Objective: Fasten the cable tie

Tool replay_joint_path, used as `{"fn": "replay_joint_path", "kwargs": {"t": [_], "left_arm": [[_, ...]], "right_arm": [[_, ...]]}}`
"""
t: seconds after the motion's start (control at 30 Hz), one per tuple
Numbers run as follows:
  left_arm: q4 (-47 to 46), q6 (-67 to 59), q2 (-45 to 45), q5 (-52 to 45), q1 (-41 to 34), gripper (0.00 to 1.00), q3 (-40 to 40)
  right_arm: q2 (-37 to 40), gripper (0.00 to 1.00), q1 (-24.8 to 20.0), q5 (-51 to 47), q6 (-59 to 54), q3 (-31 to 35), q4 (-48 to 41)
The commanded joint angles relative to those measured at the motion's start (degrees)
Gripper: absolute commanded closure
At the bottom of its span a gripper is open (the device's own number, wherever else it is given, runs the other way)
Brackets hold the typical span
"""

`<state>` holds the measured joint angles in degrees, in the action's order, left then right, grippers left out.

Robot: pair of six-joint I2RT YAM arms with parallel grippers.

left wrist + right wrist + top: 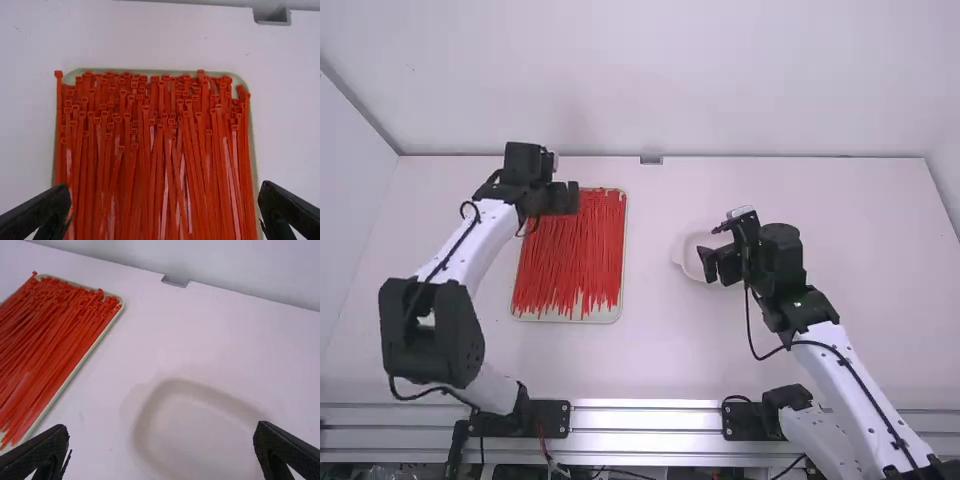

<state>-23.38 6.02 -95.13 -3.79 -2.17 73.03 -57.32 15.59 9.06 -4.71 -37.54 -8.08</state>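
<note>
A heap of red cable ties (572, 255) (155, 155) (40, 340) lies lengthwise on a pale flat tray (622, 260) (245, 82) (90, 357) left of the table's middle. My left gripper (558, 198) (162, 215) hovers over the far end of the heap, open wide, with nothing between its fingers. My right gripper (712, 262) (160, 460) hangs open over a small white bowl (688, 252) (195, 430) right of the tray, holding nothing.
A small grey bracket (651, 159) (271, 15) (175, 281) sits at the table's far edge against the back wall. White walls close the left and far sides. Bare white tabletop stretches to the right of the bowl and in front of the tray.
</note>
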Motion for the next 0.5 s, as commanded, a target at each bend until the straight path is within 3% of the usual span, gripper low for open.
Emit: {"fn": "replay_joint_path", "kwargs": {"t": [0.0,0.47], "left_arm": [[0.09,-1.14,-2.56,0.42,-0.44,0.01,2.51],[9.64,0.17,-11.85,0.31,-0.5,0.04,3.3]], "right_arm": [[-0.35,0.02,0.28,0.35,0.2,-2.25,0.22],[-0.39,0.01,0.15,5.57,0.87,-2.25,1.99]]}}
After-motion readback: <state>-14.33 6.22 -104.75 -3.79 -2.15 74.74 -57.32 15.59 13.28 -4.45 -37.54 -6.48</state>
